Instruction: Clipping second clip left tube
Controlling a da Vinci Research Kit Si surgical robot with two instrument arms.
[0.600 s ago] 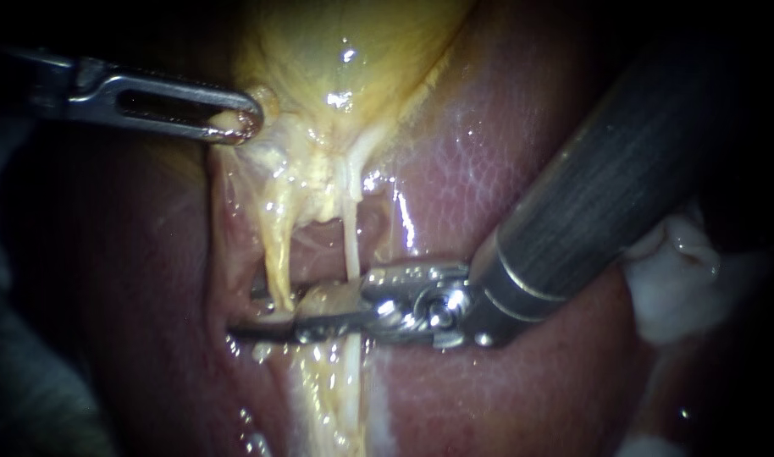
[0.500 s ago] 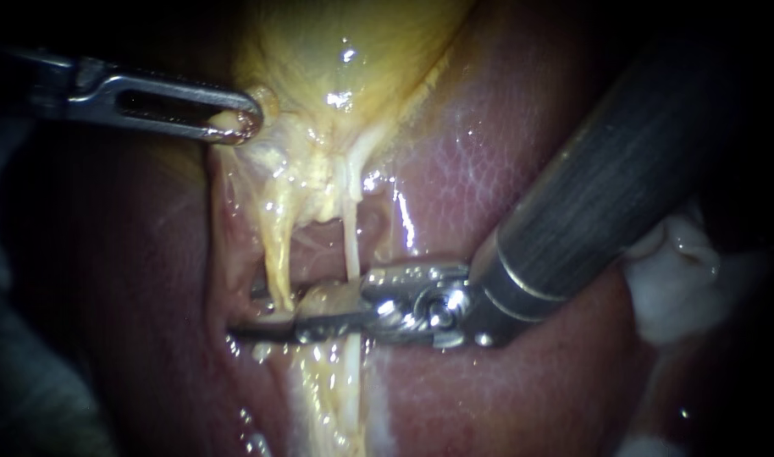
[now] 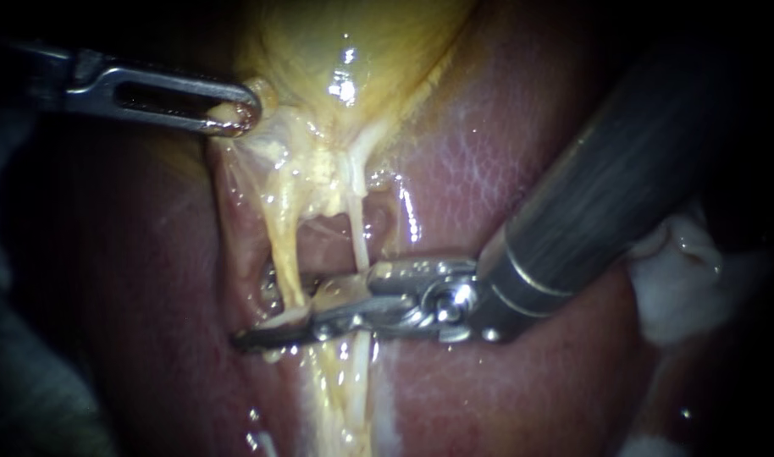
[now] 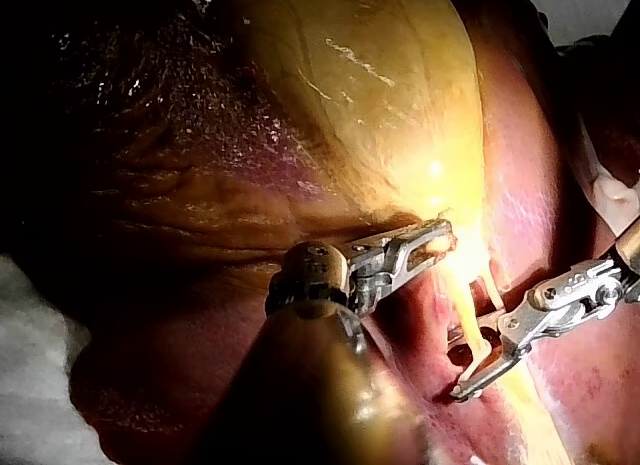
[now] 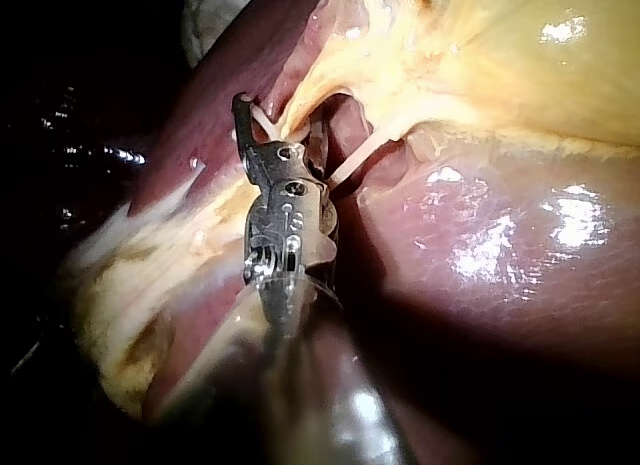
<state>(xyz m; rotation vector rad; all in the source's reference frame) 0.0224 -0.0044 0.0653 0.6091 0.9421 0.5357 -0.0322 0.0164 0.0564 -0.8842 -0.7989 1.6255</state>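
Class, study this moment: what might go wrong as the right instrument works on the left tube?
1. The thin right tube runs against the right instrument's open jaws straddling the left tube; closing might catch both.
2. The left instrument grips the gallbladder by little tissue; a slip would slacken the tubes.

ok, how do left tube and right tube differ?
The left tube is thicker and yellow; the right tube is thin and pale. The left tube passes between the right instrument's open jaws; the right tube crosses nearer their hinge. Both run down from the gallbladder.
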